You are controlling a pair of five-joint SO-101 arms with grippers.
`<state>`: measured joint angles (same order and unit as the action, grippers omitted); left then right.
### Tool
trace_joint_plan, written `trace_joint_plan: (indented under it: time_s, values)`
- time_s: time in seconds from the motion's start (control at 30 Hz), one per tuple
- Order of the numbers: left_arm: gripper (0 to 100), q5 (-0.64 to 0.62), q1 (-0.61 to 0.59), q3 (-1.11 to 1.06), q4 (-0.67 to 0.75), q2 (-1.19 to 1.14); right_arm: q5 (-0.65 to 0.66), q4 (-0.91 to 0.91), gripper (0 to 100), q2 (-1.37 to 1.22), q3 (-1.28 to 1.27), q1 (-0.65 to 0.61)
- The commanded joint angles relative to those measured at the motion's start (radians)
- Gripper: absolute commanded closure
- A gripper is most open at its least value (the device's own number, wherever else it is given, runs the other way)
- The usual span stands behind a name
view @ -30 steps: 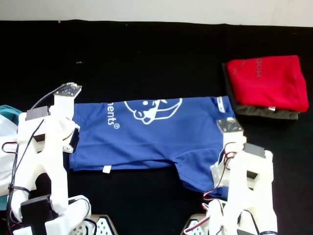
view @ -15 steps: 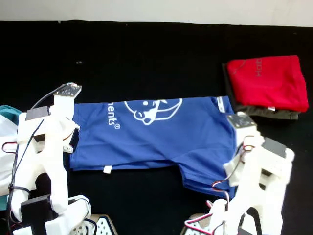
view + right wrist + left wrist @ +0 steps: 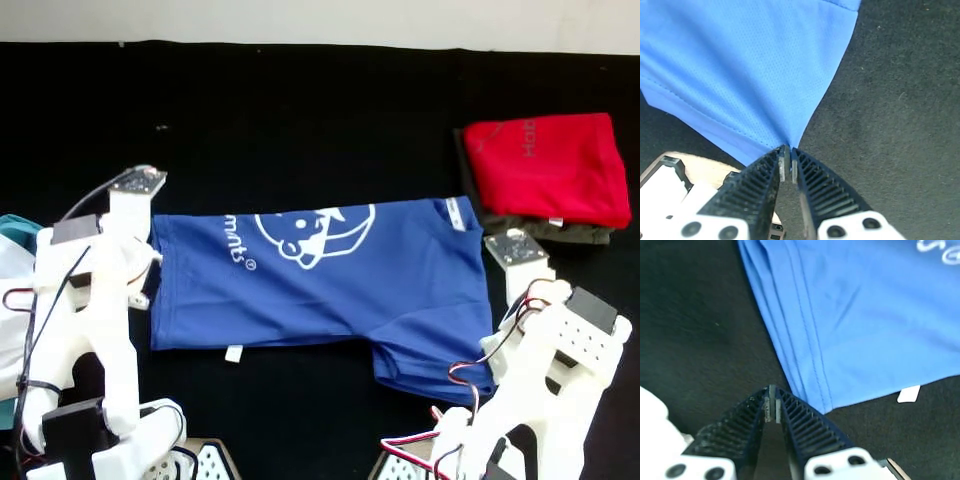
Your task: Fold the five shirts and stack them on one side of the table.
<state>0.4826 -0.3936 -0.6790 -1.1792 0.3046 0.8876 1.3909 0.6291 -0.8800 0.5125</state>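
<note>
The blue shirt (image 3: 330,280) with a white print lies partly folded across the middle of the black table, a sleeve flap hanging toward the front right. My right gripper (image 3: 788,152) is shut on a corner of the blue shirt (image 3: 740,75), and the cloth is drawn to a point at the tips. The right arm (image 3: 550,350) stands at the shirt's front right corner. My left gripper (image 3: 771,401) is shut with nothing in it, resting on the black cloth just beside the shirt's hem (image 3: 805,380). The left arm (image 3: 90,300) stands at the shirt's left edge.
A folded red shirt (image 3: 550,165) lies on a folded dark shirt (image 3: 545,230) at the back right. White cloth (image 3: 12,300) and teal cloth (image 3: 18,228) lie at the left edge behind the left arm. A white tag (image 3: 233,353) sticks out of the blue shirt's front hem.
The right arm has swung right with the shirt's corner in its gripper. The blue shirt has slid slightly right. The left arm has kept still.
</note>
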Motion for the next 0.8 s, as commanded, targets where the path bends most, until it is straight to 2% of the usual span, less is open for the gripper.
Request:
trace_joint_plan:
  time_s: [0.0,0.2,0.33,0.5,0.57,0.67,0.77]
  values:
    - [99,-0.006,0.002,0.074,-0.035,0.013,0.014,0.001,98.7,-0.004,-0.005,0.005]
    - [99,-0.006,0.002,0.217,-0.207,0.013,0.009,0.007,82.3,0.007,-0.065,-0.016]
    - [99,-0.006,0.002,0.245,-0.269,0.013,-0.005,0.033,82.6,0.007,-0.016,-0.013]
    - [99,-0.008,0.018,0.266,-0.241,0.004,-0.227,0.001,83.3,0.007,0.122,-0.047]
    - [99,-0.052,0.036,0.289,-0.216,-0.010,-0.325,-0.025,87.1,-0.007,0.162,-0.107]
    - [99,-0.172,0.105,0.352,-0.221,-0.125,-0.391,-0.041,99.5,-0.042,0.191,-0.263]
    - [99,-0.235,0.193,0.463,-0.242,-0.262,-0.431,-0.062,97.7,-0.156,0.226,-0.415]
